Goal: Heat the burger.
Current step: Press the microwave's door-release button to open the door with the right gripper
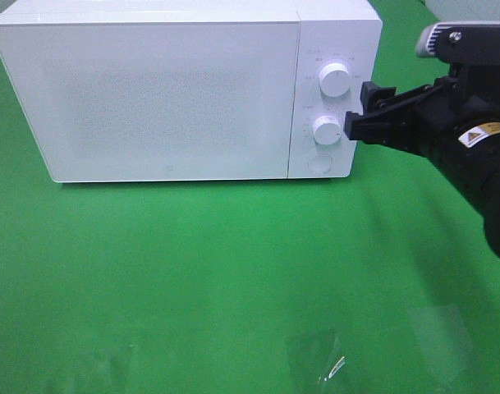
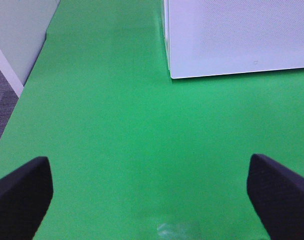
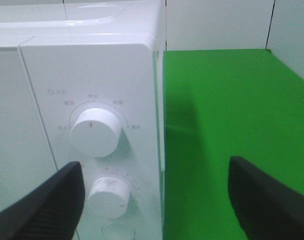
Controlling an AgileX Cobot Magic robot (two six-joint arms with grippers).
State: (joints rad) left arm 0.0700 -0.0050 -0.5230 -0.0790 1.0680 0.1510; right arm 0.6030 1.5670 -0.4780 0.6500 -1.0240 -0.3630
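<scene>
The burger shows in no view. The microwave stands at the far side of the counter with its door shut, and the frosted front hides whatever is inside. The burger is probably already in there, though that cannot be confirmed.

What looks left to do is the dials. The right jaws stand wide and hold nothing. They sit just beside the control panel at the microwave's right end, level with the lower knob and below the upper knob. The lower knob lies to the left of the jaws' centre. In the right wrist view it sits close by one finger, not midway in the gap, which is mostly over bare counter past the microwave's right edge. The knob's axis points out of the panel toward the near side, so the jaws likely need to shift left to straddle it before closing and turning.

The left jaws are also wide and empty, over bare counter near the microwave's left corner. The right arm is clearly the nearer one.
</scene>
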